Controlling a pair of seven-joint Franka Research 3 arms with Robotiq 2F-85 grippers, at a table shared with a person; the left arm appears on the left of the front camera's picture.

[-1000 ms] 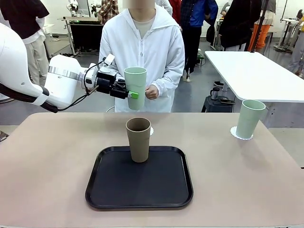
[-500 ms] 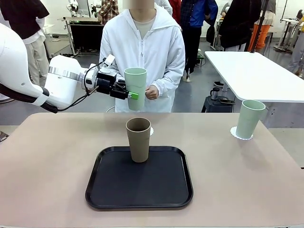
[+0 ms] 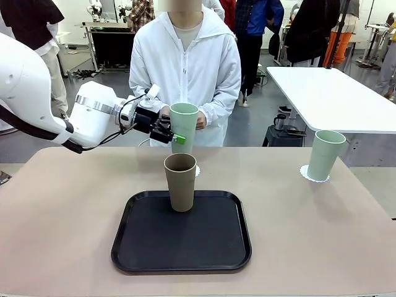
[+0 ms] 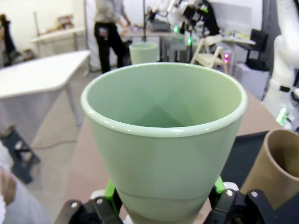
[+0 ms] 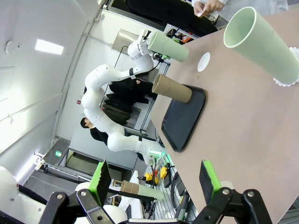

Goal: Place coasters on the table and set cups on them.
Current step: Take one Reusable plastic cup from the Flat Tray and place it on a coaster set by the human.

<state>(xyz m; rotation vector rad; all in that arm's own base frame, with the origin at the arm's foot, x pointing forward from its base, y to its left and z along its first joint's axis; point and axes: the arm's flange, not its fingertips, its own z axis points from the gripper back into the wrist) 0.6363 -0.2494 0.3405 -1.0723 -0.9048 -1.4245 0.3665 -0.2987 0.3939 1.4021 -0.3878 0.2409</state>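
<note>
Mint cup (image 3: 185, 119) — left end effector (image 3: 176, 136) gripping, airborne

1. Reaches in from the left side with the left arm (image 3: 43, 93), forearm slanting down toward the middle.
2. Clamps the left gripper (image 3: 176, 137) sideways around the lower wall of an upright mint cup (image 3: 184, 120).
3. Holds the right gripper (image 5: 154, 186) with jaws spread wide, green pads (image 5: 99, 179) well apart.
</note>
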